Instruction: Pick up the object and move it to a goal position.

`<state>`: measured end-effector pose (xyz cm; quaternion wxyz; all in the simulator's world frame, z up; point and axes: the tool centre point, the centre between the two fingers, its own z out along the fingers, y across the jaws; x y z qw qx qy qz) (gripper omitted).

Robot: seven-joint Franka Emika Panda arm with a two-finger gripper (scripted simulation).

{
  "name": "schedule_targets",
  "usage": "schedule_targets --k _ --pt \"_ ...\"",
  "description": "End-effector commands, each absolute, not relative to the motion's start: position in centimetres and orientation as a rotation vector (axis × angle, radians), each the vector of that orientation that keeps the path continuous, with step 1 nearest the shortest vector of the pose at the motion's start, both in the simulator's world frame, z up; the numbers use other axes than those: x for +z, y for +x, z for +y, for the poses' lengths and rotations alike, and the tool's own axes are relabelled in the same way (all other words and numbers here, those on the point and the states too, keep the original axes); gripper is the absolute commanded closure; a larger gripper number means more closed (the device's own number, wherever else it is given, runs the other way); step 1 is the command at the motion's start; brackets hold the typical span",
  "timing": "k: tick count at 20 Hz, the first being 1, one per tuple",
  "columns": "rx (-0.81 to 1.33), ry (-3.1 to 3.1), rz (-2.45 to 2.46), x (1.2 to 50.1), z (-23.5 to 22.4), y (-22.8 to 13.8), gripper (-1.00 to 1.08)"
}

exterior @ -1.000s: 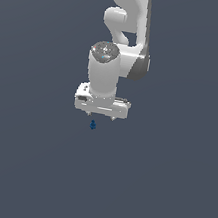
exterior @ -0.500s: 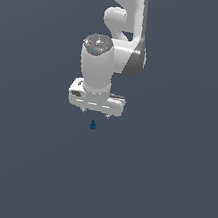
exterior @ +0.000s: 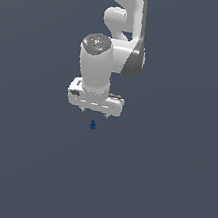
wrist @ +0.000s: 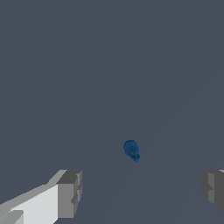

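The object (exterior: 92, 125) is a tiny dark-blue lumpy thing on the grey floor, just below the white gripper (exterior: 94, 113) in the exterior view. The gripper is open, its two short fingertips (exterior: 83, 110) spread far wider than the object. In the wrist view the object (wrist: 131, 150) lies ahead of the gripper (wrist: 142, 192), between the two grey fingers (wrist: 70, 194) but beyond their tips, untouched. The gripper holds nothing.
Only the plain dark grey floor (exterior: 167, 192) surrounds the object. The white arm (exterior: 118, 41) rises above the gripper toward the top of the exterior view.
The arm has tilted and the gripper has shifted a little toward the exterior view's left, staying just above the object. The object has not moved.
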<state>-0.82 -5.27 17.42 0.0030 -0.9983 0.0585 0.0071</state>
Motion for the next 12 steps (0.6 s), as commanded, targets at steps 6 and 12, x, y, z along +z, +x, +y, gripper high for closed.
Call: schedule_targets --k 6,12 --pt "0.020 -3.118 0.315 16.0 -5.5 -1.3 -0.92" --pt "0.016 -3.091 0.515 13.9 -5.8 -2.0 -0.92"
